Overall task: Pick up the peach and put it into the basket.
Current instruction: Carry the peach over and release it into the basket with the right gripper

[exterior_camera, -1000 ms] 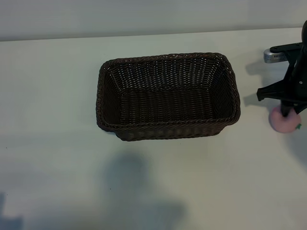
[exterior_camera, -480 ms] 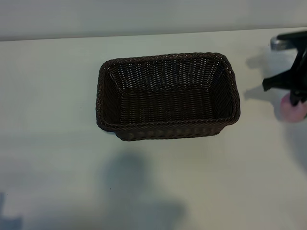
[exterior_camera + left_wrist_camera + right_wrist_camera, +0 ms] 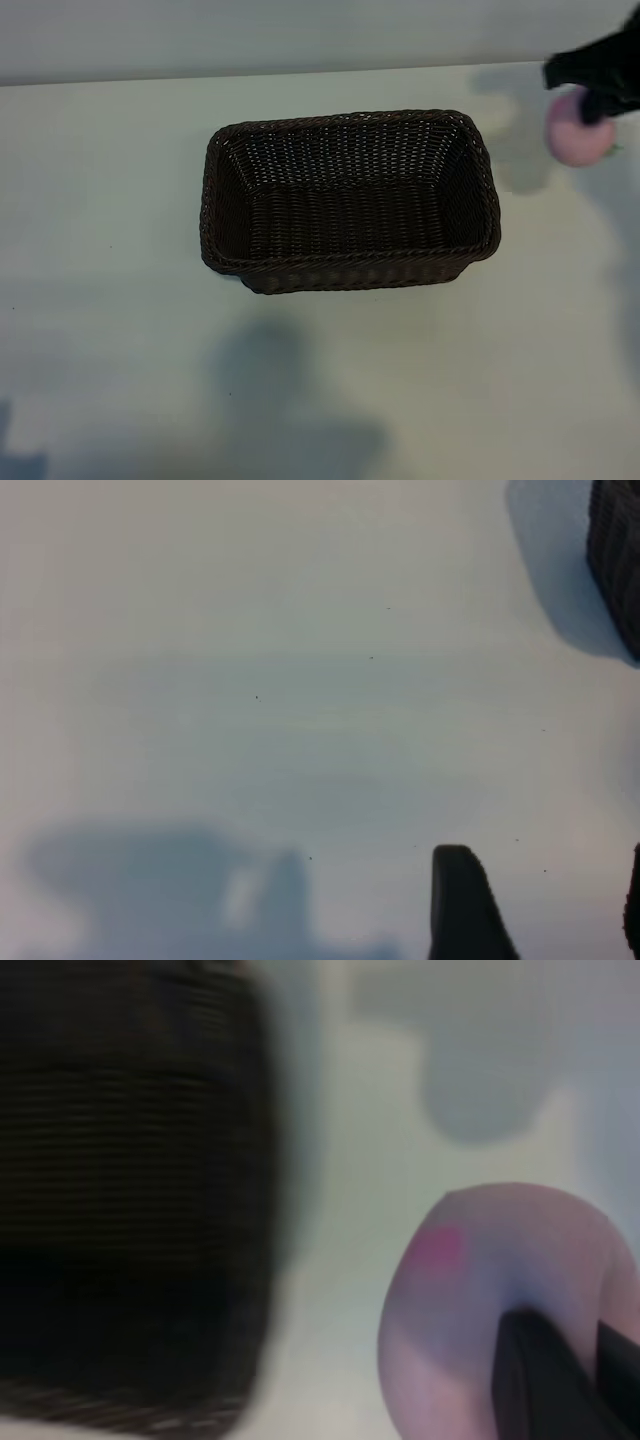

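Observation:
The pale-pink peach (image 3: 575, 138) hangs above the table at the far right, level with the far end of the basket. My right gripper (image 3: 594, 106) is shut on it from above; most of the arm is cut off by the picture's edge. In the right wrist view the peach (image 3: 480, 1300) fills the near corner with a dark finger (image 3: 535, 1380) pressed into it. The dark brown wicker basket (image 3: 350, 262) sits mid-table, to the left of the peach, and nothing shows inside it. My left gripper (image 3: 545, 910) is open over bare table, with a corner of the basket (image 3: 615, 560) ahead of it.
The white table (image 3: 110, 300) spreads all round the basket. Arm shadows lie on the table along the near edge and at the far right. A pale wall runs behind the table's far edge.
My right gripper closed on the peach and lifted it off the table, carrying it toward the far side. The basket has not moved.

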Controlling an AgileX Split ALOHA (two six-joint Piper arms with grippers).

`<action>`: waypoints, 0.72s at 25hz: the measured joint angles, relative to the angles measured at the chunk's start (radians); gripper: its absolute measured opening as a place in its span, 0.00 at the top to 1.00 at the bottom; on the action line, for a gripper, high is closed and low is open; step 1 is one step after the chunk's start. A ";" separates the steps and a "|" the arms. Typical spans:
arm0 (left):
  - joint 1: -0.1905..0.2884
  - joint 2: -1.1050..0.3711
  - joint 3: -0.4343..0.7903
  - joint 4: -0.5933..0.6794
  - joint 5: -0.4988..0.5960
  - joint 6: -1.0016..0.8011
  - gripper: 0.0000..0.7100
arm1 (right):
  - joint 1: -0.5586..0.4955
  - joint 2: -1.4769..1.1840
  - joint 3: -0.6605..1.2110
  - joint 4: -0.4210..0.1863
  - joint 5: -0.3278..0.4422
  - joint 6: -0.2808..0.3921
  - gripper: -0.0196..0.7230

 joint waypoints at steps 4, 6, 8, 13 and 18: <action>-0.007 0.000 0.000 0.000 0.000 0.000 0.43 | 0.107 0.036 -0.012 0.023 -0.026 -0.022 0.92; -0.007 0.000 0.000 0.000 0.000 0.000 0.43 | 0.161 0.068 -0.012 0.023 -0.062 -0.035 0.92; -0.007 0.000 0.000 0.000 0.000 0.000 0.43 | 0.201 0.107 -0.012 0.024 -0.107 -0.043 0.92; -0.007 0.000 0.000 0.000 0.000 0.000 0.43 | 0.252 0.217 -0.012 0.023 -0.198 -0.051 0.92; -0.007 0.000 0.000 0.000 0.000 -0.001 0.43 | 0.258 0.292 -0.012 0.022 -0.252 -0.067 0.86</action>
